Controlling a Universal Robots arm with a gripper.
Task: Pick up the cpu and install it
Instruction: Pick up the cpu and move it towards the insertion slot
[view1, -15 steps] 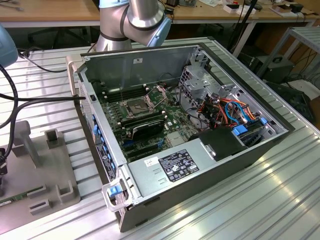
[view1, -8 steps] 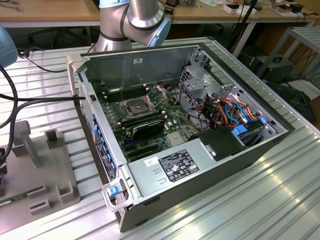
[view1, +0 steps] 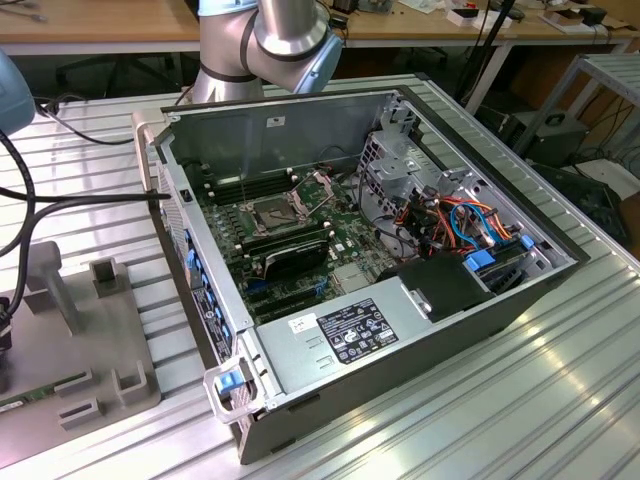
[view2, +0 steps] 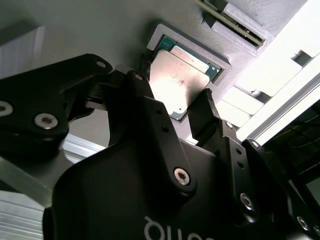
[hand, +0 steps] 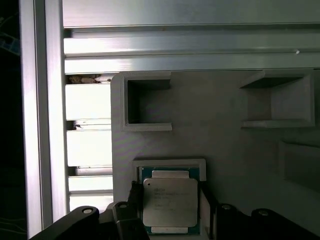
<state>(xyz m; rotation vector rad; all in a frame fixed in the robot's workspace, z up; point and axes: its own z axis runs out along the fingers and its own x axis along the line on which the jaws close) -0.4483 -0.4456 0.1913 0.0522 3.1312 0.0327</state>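
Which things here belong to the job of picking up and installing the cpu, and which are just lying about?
Job: cpu, sitting in its grey holder tray; gripper at the cpu; socket in the computer case.
Lying about: power supply, coloured cables, black memory sticks.

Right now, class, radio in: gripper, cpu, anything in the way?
Status: gripper low over cpu; cpu seated flat in grey holder pocket; pocket rim close around it.
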